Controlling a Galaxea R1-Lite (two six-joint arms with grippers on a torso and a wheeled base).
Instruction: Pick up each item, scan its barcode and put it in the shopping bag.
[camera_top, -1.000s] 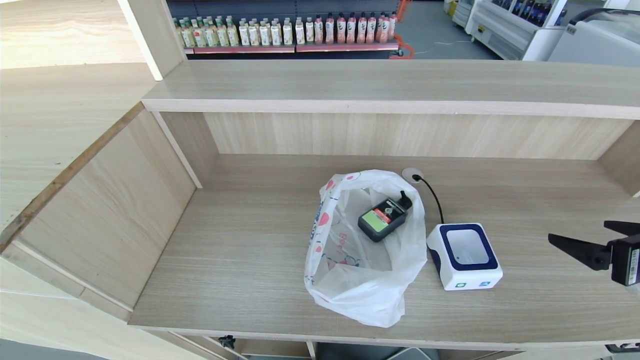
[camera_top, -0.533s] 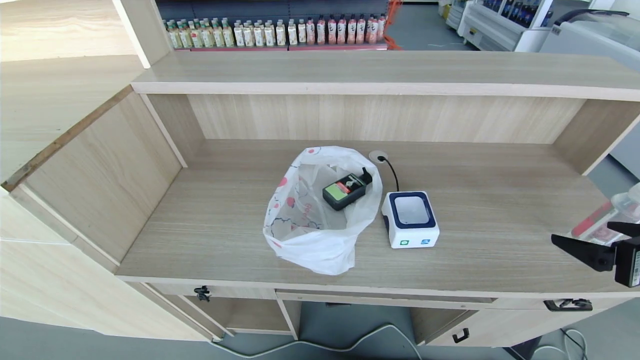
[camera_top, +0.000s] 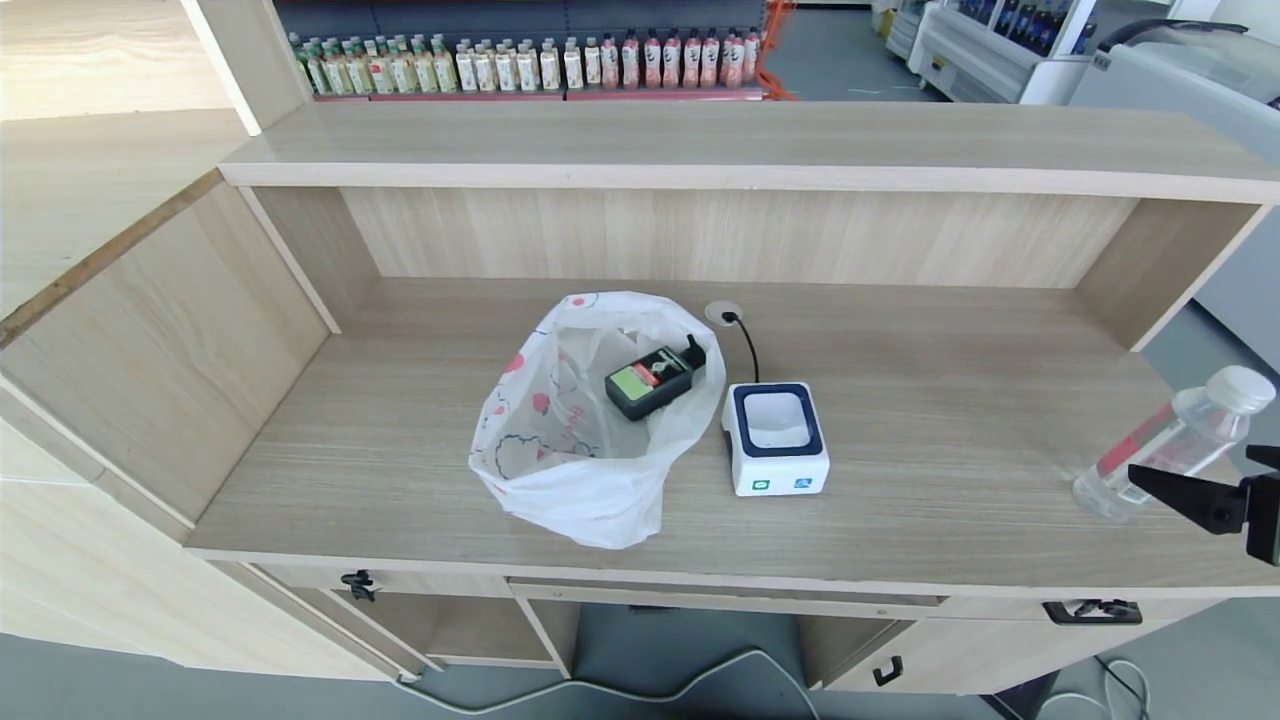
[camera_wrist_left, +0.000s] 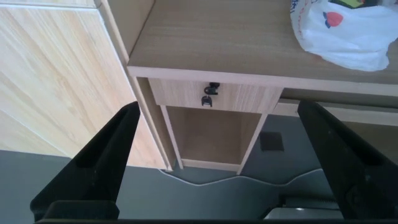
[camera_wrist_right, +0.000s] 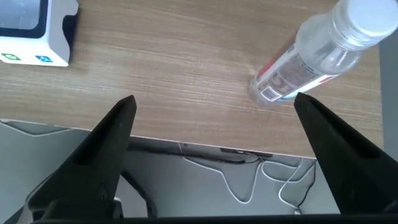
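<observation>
**Head view.** Surface: the counter (camera_top: 950, 420), pale wood-grain laminate, flat, walled at the back and sides, with a ledge on top. Room behind: a shelf of bottles (camera_top: 520, 65) and white chest freezers (camera_top: 1000, 40). Mid-counter sits the shopping bag (camera_top: 560, 470), thin crinkled white plastic with red print, mouth open. A dark boxy item (camera_top: 648, 382) with a green label lies inside. Just right of the bag is the scanner (camera_top: 775, 440), a white block with a dark blue window frame. Its black cable (camera_top: 748, 350) runs to a round port at the back. The clear bottle (camera_top: 1165, 450), white-capped and red-labelled, stands near the right front edge. The right gripper (camera_top: 1225, 478) is just beside it, fingers apart, empty.

**Left wrist view.** The left gripper (camera_wrist_left: 219, 109) is spread wide, holding nothing, facing the drawer front (camera_wrist_left: 249, 96) and its black key lock (camera_wrist_left: 210, 96). Grey floor (camera_wrist_left: 93, 205) below.

**Right wrist view.** The right gripper is wide open. The clear bottle (camera_wrist_right: 311, 56) is close by one finger, not between the two. Loose floor cables (camera_wrist_right: 261, 180) lie below the edge.
</observation>
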